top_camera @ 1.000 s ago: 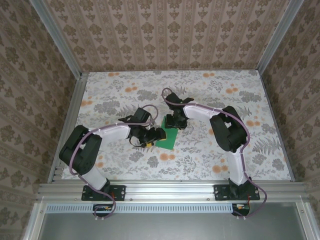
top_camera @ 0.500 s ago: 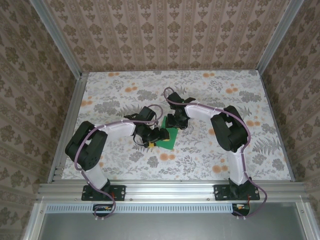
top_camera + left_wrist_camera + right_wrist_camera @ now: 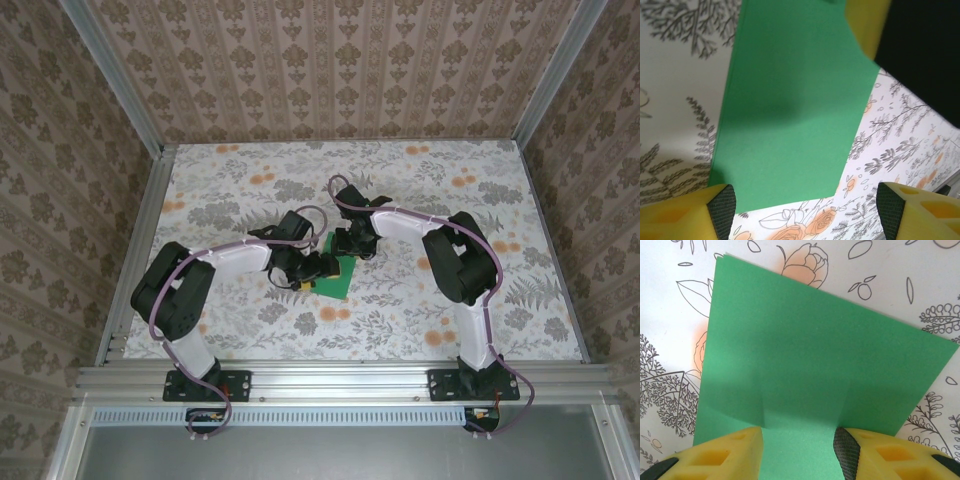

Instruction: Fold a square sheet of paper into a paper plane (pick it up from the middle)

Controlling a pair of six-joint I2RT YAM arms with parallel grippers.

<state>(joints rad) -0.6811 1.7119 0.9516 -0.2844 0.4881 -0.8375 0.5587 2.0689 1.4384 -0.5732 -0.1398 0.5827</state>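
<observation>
Green paper (image 3: 337,278) lies flat on the flowery table (image 3: 450,310), between both arms. The right gripper (image 3: 797,445) is half open, its tips pressing one edge, likely to stop sliding. The left gripper (image 3: 805,210) hangs wide open above, holding nothing.

left claw (image 3: 318,271) beside right claw (image 3: 352,246), crowding paper (image 3: 338,281)

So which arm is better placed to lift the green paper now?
Right, I'd say: the right gripper straddles the green paper mid-edge, with smooth paper between its jaws. The left gripper stands open at one corner.
</observation>
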